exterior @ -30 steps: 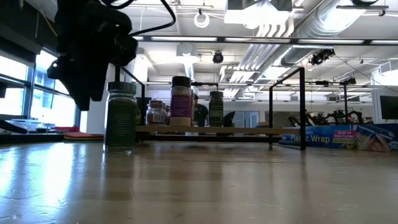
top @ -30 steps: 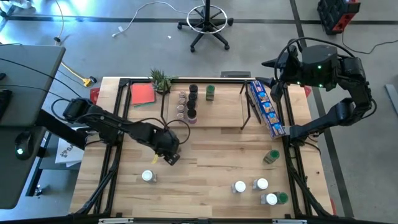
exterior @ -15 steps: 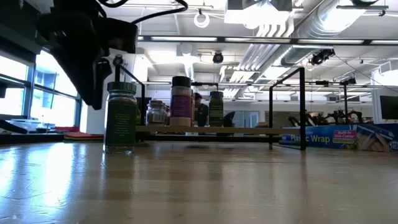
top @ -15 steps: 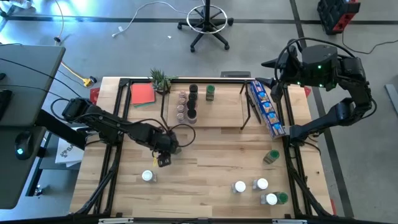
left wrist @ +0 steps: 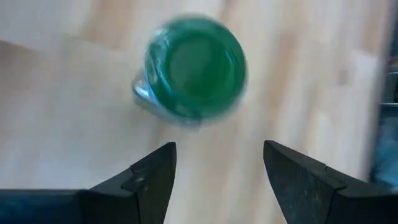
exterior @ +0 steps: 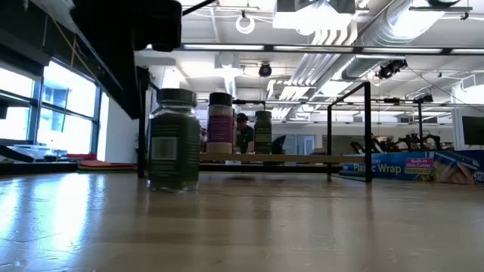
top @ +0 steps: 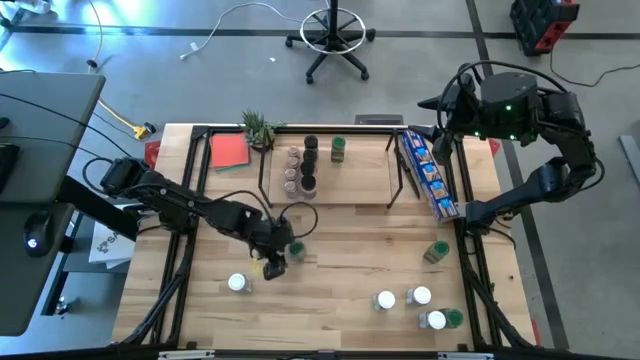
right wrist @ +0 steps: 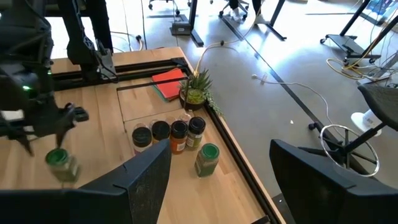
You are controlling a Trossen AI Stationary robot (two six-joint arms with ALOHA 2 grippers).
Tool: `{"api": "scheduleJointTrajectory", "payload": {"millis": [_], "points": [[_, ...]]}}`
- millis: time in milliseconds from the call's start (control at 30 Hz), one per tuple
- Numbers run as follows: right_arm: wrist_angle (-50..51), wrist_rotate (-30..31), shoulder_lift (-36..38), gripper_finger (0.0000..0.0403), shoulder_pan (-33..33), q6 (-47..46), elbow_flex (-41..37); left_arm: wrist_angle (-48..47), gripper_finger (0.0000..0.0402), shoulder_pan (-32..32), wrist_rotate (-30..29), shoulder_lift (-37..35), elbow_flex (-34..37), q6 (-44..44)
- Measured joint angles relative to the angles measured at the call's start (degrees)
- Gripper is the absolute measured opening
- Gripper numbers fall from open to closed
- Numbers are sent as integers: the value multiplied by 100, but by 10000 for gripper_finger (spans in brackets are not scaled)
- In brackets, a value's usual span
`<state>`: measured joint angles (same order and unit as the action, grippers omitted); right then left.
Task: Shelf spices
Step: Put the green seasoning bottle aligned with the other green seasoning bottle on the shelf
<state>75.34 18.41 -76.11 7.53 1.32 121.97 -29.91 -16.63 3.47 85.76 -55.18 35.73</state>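
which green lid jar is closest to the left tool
The green-lidded jar standing alone mid-table, right beside the left tool; the other green-lidded jars are far off.

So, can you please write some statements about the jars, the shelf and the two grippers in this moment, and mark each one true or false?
1. The left gripper is open above a green-lidded jar standing upright on the table. True.
2. The right gripper holds a jar. False: it is open, empty, raised off to the side.
3. The shelf already carries several jars. True.
4. The blue packet lies on the shelf. False: it lies beside it.
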Motion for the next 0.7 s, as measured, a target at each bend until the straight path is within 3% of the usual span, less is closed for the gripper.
{"api": "scheduleJointTrajectory", "payload": {"millis": [267, 400, 567, 700], "points": [[20, 0, -3, 268, 0, 132, 0, 20, 234, -385, -19, 0, -58, 403], [18, 2, -30, 268, -2, 229, 0, 19, 234, -382, -419, 0, -257, -250], [1, 2, -132, 268, -2, 323, 0, 34, 234, -211, -582, -15, -423, -1426], [5, 0, -228, 268, -2, 323, -2, 54, 234, 14, -613, 64, -314, -1786]]}}
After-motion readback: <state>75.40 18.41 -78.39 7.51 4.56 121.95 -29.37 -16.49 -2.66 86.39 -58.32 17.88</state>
